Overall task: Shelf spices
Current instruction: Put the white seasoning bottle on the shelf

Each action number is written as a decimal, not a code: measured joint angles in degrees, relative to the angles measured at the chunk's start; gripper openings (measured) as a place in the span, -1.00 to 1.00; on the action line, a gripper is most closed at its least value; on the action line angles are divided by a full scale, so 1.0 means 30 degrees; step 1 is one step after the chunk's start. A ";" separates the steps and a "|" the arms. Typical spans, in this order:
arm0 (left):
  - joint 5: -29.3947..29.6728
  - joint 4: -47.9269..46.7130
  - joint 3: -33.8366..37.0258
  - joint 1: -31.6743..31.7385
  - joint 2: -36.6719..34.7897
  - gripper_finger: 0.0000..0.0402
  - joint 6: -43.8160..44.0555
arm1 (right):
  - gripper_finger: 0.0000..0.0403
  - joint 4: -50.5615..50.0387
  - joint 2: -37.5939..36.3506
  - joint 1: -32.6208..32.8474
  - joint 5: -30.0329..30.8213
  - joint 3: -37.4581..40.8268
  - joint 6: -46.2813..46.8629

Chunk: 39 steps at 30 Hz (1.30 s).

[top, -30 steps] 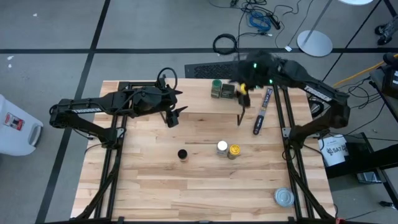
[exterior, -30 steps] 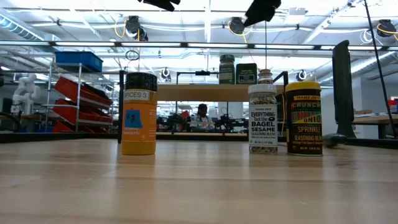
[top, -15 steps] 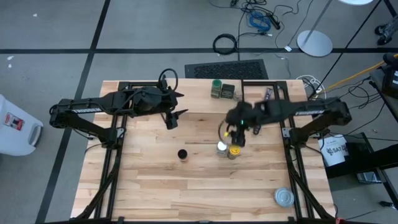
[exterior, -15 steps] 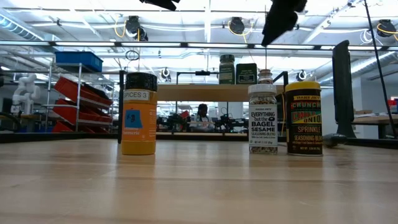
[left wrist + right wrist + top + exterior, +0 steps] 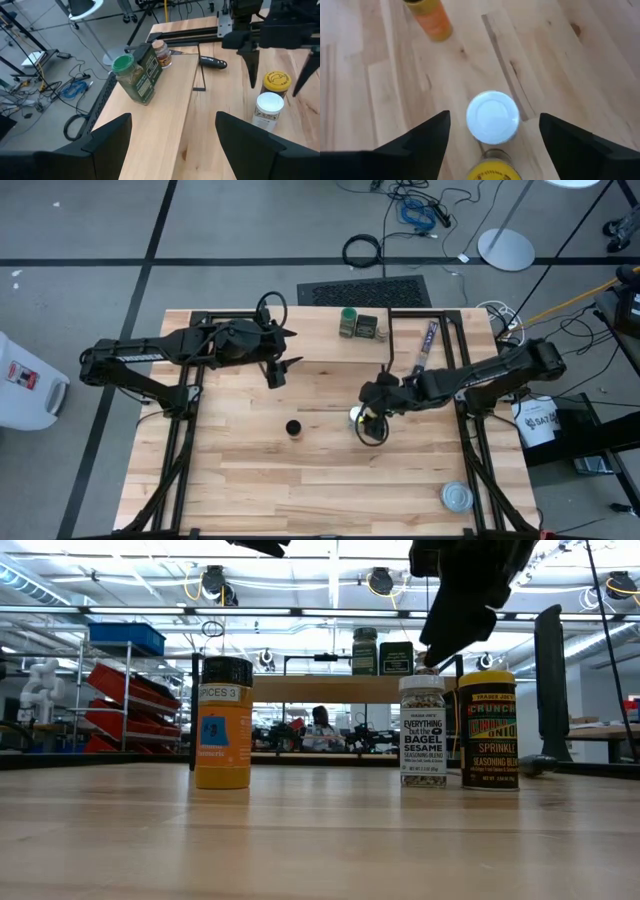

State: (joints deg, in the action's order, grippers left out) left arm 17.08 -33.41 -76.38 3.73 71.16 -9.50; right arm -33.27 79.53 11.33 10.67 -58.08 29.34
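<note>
Where yellow-lidded jar (image 5: pixel 492 171) flanks white-lidded jar (image 5: pixel 492 117)

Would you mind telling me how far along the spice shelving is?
Done: green-lidded jar, dark tin and small jar stand on the shelf. In hand: open right gripper above white-lidded jar. Left: that, yellow-lidded jar, orange jar.

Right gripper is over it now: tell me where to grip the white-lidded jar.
Take the upright white-lidded glass jar from straight above, fingers across its round lid. The yellow-lidded tin stands just off one side, so close along the free sides.
</note>
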 joint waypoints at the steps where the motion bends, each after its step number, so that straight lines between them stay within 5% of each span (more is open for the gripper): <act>1: 0.0000 0.0000 0.0000 0.0000 0.0000 0.48 -0.0028 | 0.48 0.0347 0.0000 0.0010 -0.0011 0.0186 -0.0031; 10: 0.0000 0.0014 0.0000 0.0000 0.0000 0.48 -0.0122 | 0.62 0.1688 0.0105 0.0007 -0.0025 0.1141 -0.0452; 20: 0.0000 0.0532 0.0000 0.0000 0.0000 0.48 -0.0109 | 0.61 0.2264 0.2262 -0.0063 -0.0547 0.1171 -0.0708; 39: 0.0000 0.0532 0.0000 0.0000 0.0000 0.48 -0.0080 | 0.55 0.2600 0.2441 -0.0168 -0.0674 0.1171 -0.0782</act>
State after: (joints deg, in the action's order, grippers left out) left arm 17.08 -31.81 -76.38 3.73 71.16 -9.74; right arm -25.47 86.85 10.83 8.64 -54.57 27.00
